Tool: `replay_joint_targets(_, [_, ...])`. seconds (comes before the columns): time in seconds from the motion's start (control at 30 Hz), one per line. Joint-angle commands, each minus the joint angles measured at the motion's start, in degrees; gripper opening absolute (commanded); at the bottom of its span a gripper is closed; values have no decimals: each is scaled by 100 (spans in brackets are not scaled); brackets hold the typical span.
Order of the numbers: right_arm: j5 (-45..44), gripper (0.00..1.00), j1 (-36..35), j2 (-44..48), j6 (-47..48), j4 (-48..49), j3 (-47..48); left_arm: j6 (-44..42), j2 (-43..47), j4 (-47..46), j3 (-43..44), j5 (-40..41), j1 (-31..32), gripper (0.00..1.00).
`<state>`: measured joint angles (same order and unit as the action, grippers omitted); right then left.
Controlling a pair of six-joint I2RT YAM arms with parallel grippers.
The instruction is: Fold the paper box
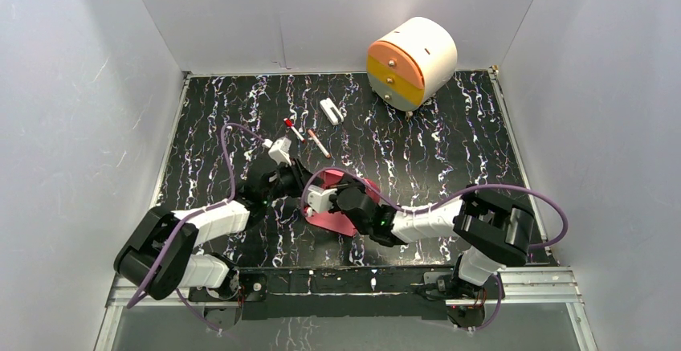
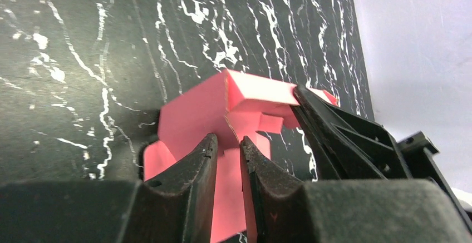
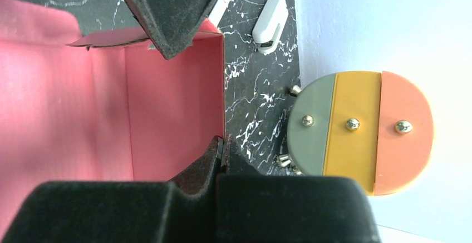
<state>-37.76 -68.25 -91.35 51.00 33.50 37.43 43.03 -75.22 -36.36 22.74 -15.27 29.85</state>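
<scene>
Right hand pinches the paper box wall.

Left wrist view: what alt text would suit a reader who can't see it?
A partly folded pink paper box lies on a black marbled table. The left gripper, nearly closed, sits at its near side; the right gripper pinches its raised wall.

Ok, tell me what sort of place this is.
Probably a robot manipulation test cell: plain white walls boxing in a black marbled tabletop, two arms bolted at its near edge, and props like a paper box and a round drawer unit.
</scene>
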Motion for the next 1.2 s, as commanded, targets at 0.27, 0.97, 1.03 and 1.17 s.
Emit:
replay_joint_targets(0.27, [16, 3, 33, -277, 1466, 2060, -728, -128, -290, -624, -72, -309, 233, 22])
replay_joint_targets(0.97, [225, 0, 23, -116, 1516, 1780, -880, -409, 50, -458, 75, -47, -1296, 43])
replay_joint_targets(1.03, [234, 0, 24, -144, 1535, 1783, -870, -370, -289, -839, 36, -256, -1493, 44])
replay_joint_targets(1.17, [263, 0, 22, -67, 1509, 1668, -854, -651, -897, -1245, 118, -673, -1569, 46])
